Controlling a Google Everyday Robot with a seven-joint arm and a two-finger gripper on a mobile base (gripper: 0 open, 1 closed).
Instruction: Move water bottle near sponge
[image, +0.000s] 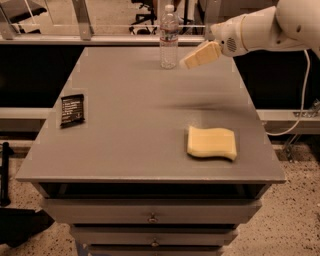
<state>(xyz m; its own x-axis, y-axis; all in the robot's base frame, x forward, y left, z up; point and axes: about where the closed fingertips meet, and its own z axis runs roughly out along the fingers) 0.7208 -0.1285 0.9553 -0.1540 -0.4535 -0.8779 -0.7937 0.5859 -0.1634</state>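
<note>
The water bottle stands upright near the far edge of the grey table, clear and ribbed, with a white cap and a label band. The pale-yellow sponge lies flat near the front right of the table. My gripper hangs above the table just right of the bottle, close to it but not touching it, on the white arm that comes in from the upper right.
A small black packet lies near the table's left edge. Drawers sit under the table top. A railing and chairs stand behind the far edge. A cable hangs at the right.
</note>
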